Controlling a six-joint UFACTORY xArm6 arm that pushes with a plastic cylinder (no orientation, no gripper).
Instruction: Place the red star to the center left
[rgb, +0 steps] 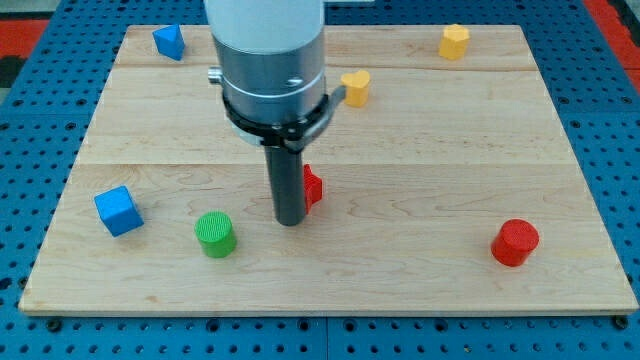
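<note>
**Tip against the red star, mid-surface**

Nearest the view's bottom, the green cylinder (215, 234) stands left of centre on the wooden surface (420, 290). Level with it, far over at the view's right, stands the red cylinder (515, 242). A little farther back on the left, close to the surface's left edge, sits a blue cube (118, 210).

Next comes my tip (290, 221), the lower end of the dark rod, resting on the surface just right of the green cylinder and apart from it. The red star (312, 186) lies directly behind and to the right of the rod, which hides most of it; only a red sliver shows at the rod's right side, so its shape cannot be made out here. The tip appears to touch it or stand just beside it. The star sits near the surface's middle, slightly left of centre, well apart from the left edge.

There is no claw on this arm, so no open or closed state can be told.

Farther back, a yellow block (356, 87) peeks out right of the arm's grey body. At the far edge stand another blue block (169, 41) at left and a second yellow block (454, 41) at right.
</note>
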